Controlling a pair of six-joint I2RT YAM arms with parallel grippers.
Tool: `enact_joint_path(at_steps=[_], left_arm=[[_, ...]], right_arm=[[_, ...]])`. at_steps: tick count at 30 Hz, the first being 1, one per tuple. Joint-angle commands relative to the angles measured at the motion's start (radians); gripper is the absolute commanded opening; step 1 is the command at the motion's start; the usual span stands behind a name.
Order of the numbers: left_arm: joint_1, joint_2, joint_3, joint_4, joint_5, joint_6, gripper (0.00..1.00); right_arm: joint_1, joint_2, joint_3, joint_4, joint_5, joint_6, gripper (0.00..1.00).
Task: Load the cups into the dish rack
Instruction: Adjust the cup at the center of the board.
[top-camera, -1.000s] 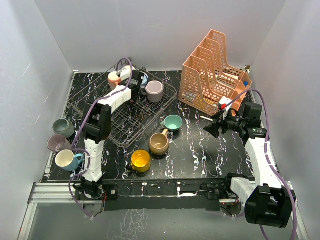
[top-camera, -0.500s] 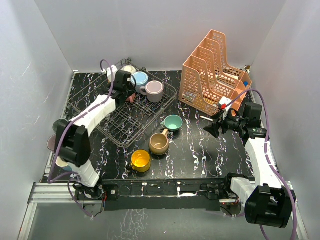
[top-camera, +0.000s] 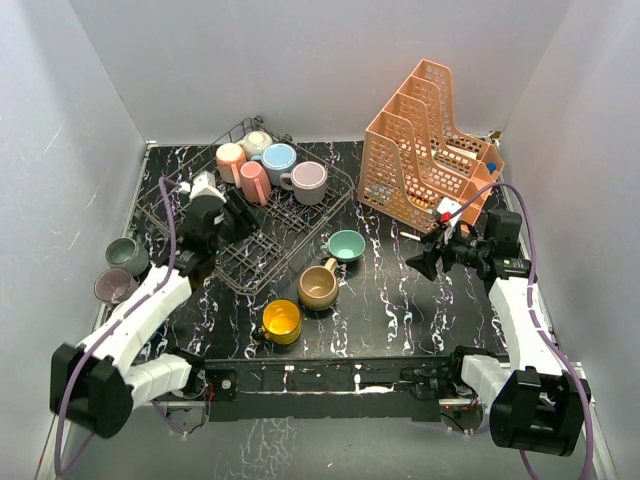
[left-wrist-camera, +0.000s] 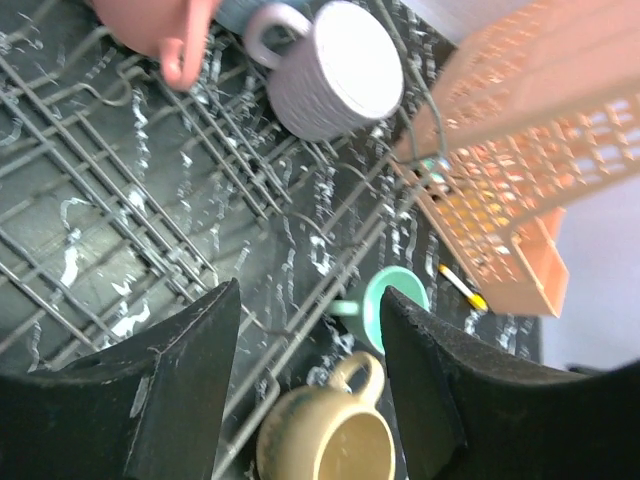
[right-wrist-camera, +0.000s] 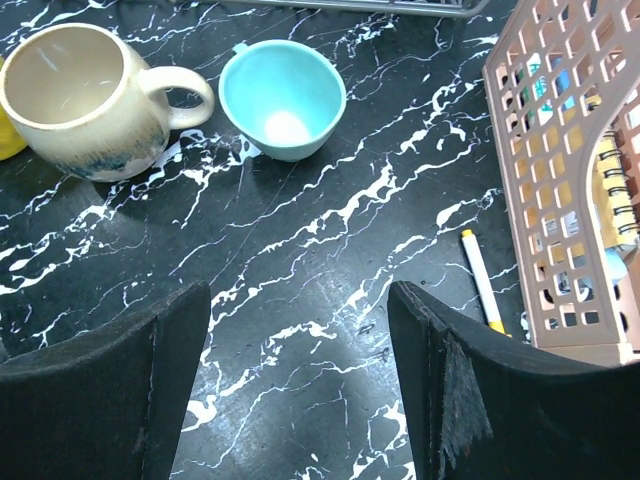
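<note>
The dish rack (top-camera: 262, 238) holds several cups at its far end: a pale pink one (top-camera: 231, 157), cream (top-camera: 258, 141), blue (top-camera: 279, 158), a deeper pink one (top-camera: 254, 182) and lilac (top-camera: 310, 178). On the table stand a teal cup (top-camera: 347, 245), a tan cup (top-camera: 318, 287) and a yellow cup (top-camera: 282, 321). My left gripper (top-camera: 236, 214) is open and empty over the rack's left part. In the left wrist view (left-wrist-camera: 310, 390) it frames the tan cup (left-wrist-camera: 325, 440) and the teal cup (left-wrist-camera: 398, 298). My right gripper (top-camera: 425, 262) is open and empty, right of the teal cup (right-wrist-camera: 283, 95) and the tan cup (right-wrist-camera: 85, 85).
The orange tiered organizer (top-camera: 430, 150) stands at the back right, with a white pen (right-wrist-camera: 480, 280) on the table beside it. A grey-green cup (top-camera: 126, 254) and a dull purple cup (top-camera: 113, 287) sit at the left edge, close to my left arm.
My left arm has swung back and to the left from the rack's far corner, uncovering the cups there. Its gripper is now over the rack's left part. The right arm has hardly moved.
</note>
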Motion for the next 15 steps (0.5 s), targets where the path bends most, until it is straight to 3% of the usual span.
enact_joint_path(at_steps=[1, 8, 15], left_arm=[[0.003, -0.184, -0.142, 0.098, 0.152, -0.081, 0.57], [0.004, -0.444, -0.342, 0.198, 0.204, -0.222, 0.66], [0.004, -0.468, -0.341, 0.189, 0.348, -0.216, 0.70]], right_arm=[[-0.004, -0.018, -0.010, 0.037, -0.057, -0.022, 0.74], [-0.005, -0.020, -0.035, 0.031, -0.139, -0.055, 0.74], [-0.005, -0.025, -0.061, -0.012, -0.249, -0.133, 0.74]])
